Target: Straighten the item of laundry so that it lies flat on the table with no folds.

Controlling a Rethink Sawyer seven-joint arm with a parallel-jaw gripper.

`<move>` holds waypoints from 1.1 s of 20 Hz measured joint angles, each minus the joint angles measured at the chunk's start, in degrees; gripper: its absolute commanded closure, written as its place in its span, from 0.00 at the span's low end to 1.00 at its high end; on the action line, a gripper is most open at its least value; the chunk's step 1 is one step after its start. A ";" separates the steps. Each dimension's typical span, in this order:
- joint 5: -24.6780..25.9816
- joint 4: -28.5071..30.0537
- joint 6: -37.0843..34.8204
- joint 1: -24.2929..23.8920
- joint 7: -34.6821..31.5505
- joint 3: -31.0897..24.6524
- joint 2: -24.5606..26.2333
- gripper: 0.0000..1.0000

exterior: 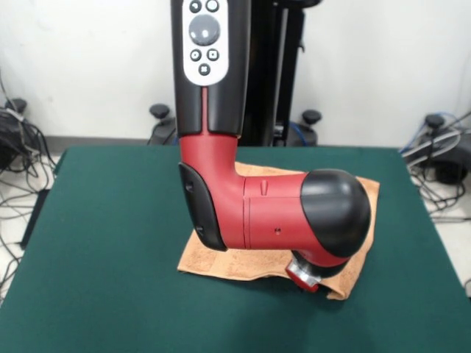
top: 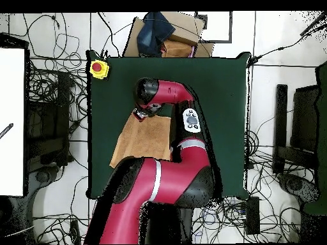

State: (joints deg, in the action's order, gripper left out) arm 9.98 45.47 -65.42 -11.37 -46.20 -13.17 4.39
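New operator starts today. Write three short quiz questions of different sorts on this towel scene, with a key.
1. True or false: the towel lies on the green table.
2. Where does the arm's wrist end hang? A) over a towel corner B) off the table C) above the yellow box
3. Fill in: the yellow box at a table corner carries a ___ button.

Key: 1 true. 2 A; the gripper itself is hidden under the wrist, so its state cannot be told. 3 red.
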 measured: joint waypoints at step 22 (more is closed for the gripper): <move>-0.06 -0.37 6.07 0.01 0.00 -0.01 1.24 0.00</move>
State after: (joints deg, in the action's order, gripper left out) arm 9.92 45.11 -59.35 -11.36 -46.20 -13.17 5.63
